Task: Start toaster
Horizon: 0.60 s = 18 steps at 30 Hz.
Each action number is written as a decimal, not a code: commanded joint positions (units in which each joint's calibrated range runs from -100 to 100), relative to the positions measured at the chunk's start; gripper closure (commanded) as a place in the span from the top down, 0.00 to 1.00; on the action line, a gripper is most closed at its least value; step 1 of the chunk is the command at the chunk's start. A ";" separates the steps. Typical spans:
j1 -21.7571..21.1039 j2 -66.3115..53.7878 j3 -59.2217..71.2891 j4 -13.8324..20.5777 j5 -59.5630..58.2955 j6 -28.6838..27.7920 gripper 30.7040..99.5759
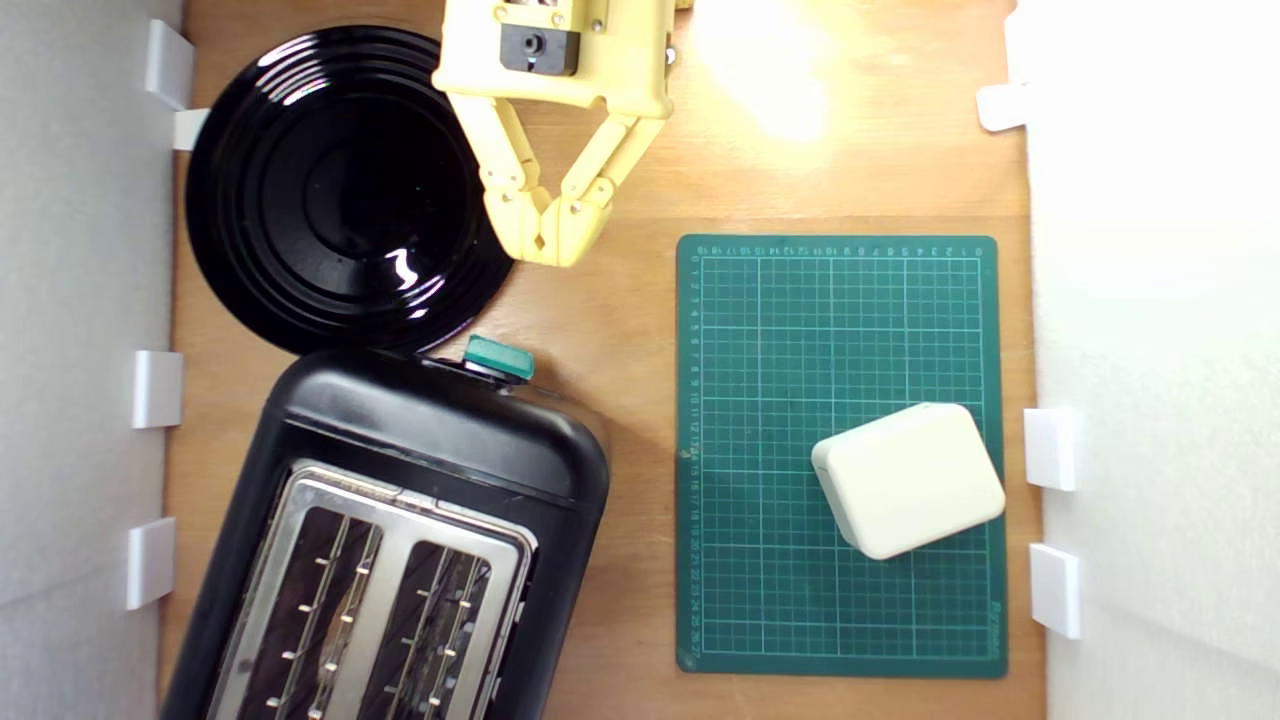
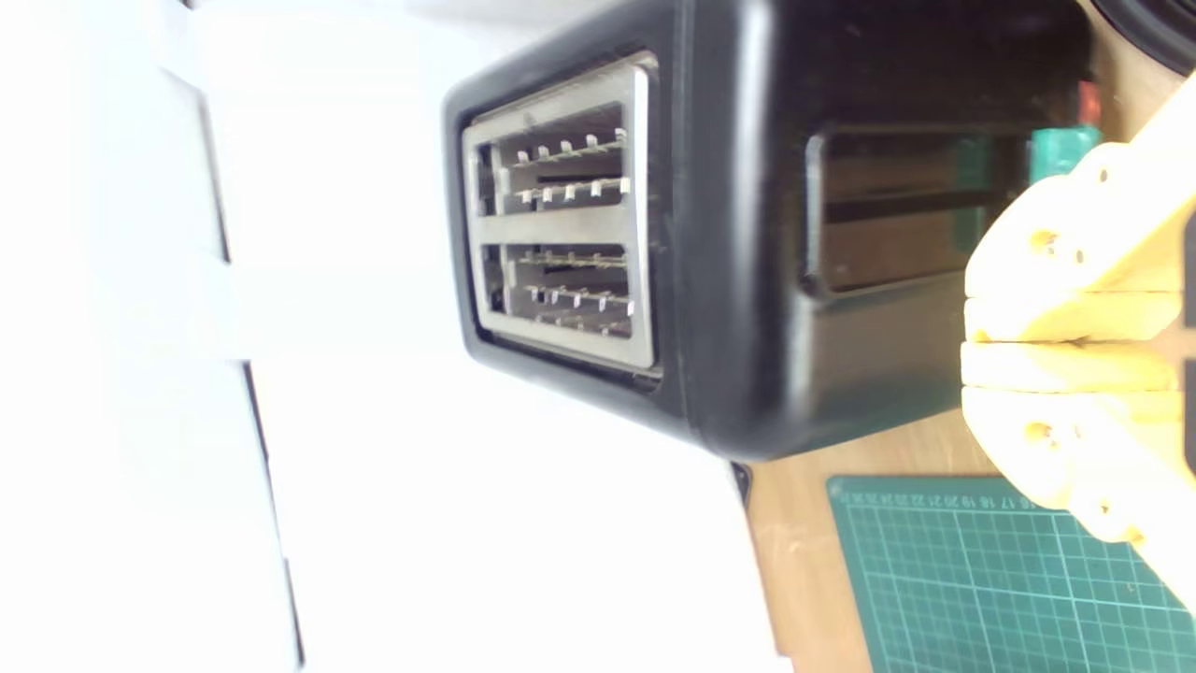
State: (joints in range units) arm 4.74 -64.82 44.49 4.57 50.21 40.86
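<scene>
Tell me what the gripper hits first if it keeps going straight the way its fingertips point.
Probably the toaster: the closed gripper points toward its end face, close to the teal lever knob. Bare wood lies between them; height is unclear, so it may meet the knob first.

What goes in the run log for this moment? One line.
hand: shut, empty | toaster lever: untouched, hand short of it | slots: empty

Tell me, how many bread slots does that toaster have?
2. Both sit side by side in the silver top of the toaster: one nearer the exterior view's left, the other to its right. Both look empty, though their lower ends are cropped.
</scene>
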 commanded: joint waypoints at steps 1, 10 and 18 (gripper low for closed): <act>-1.25 -7.95 5.54 0.02 0.02 -1.88 0.01; -3.16 -22.36 23.89 -0.26 0.02 -1.98 0.01; -2.21 -32.18 36.52 -7.86 0.02 -1.41 0.01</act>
State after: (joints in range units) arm 2.21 -93.58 78.87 -1.78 50.21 39.13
